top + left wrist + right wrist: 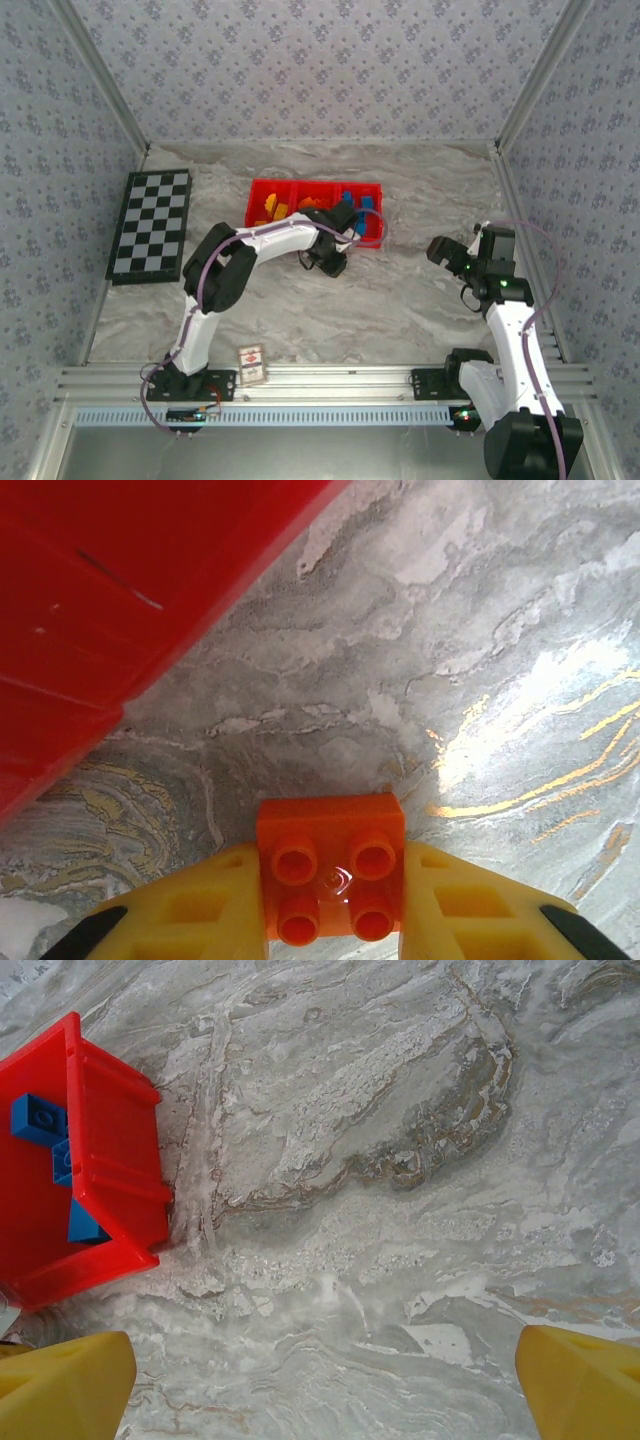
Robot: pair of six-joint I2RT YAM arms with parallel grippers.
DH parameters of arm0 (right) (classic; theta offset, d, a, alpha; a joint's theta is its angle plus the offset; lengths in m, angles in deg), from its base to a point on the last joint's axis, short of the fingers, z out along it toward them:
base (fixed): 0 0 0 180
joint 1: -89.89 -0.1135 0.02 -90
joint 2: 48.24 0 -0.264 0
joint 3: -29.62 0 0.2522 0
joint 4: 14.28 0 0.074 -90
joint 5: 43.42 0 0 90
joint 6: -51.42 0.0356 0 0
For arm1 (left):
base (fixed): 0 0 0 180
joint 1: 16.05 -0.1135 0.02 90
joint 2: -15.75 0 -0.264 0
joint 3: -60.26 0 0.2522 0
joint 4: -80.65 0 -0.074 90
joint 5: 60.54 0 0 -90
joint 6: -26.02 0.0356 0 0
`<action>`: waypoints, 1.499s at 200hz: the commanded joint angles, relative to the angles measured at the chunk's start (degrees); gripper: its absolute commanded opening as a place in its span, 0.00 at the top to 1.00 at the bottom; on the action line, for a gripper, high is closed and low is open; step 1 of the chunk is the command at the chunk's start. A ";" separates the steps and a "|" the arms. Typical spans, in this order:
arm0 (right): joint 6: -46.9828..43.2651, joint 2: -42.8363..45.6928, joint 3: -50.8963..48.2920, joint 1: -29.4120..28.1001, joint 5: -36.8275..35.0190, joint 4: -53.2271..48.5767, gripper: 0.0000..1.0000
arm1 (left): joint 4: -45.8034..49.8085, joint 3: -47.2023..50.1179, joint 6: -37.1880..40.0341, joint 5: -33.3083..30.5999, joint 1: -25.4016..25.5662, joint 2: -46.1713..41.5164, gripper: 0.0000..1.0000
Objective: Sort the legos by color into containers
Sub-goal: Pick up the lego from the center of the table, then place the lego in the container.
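Left pincer (333, 905) on orange lego (331, 865)

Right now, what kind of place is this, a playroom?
More likely a robot test booth: two robot arms bolted to a metal rail, papered walls boxing in the marbled table, and a checkerboard, probably for camera calibration.

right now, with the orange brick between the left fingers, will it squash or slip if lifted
Probably stiff: the orange brick looks like hard moulded plastic with crisp edges. It seems light, being small between the fingers of the left gripper. Its glossy flat sides could slip somewhat, though both fingers press squarely against them.
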 commanded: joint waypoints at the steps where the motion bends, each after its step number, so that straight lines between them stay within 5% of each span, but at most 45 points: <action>1: 0.53 -0.04 1.59 0.33 -1.15 -0.22 0.00 | 2.12 0.32 -2.00 -0.64 0.24 -3.41 0.72; 39: 1.16 -1.02 1.50 0.33 -0.48 0.86 0.00 | 2.05 -0.52 -5.16 -3.10 -1.15 -11.76 0.80; 82: 1.63 -1.60 1.06 0.33 0.19 1.65 0.00 | 2.92 -6.63 -7.16 -5.82 -4.97 -15.66 0.78; 129: 1.85 -1.47 0.39 0.32 1.19 1.00 0.00 | 3.88 -14.55 -9.35 -5.37 -11.93 -10.28 0.77; 220: 0.61 -1.01 -0.17 0.58 0.75 -0.33 0.00 | 10.25 -36.88 -11.15 -2.09 -15.50 9.16 0.77; 300: 0.45 -0.81 -0.20 0.77 0.80 0.29 0.00 | 9.36 -37.21 -12.26 -0.99 -16.40 9.78 0.51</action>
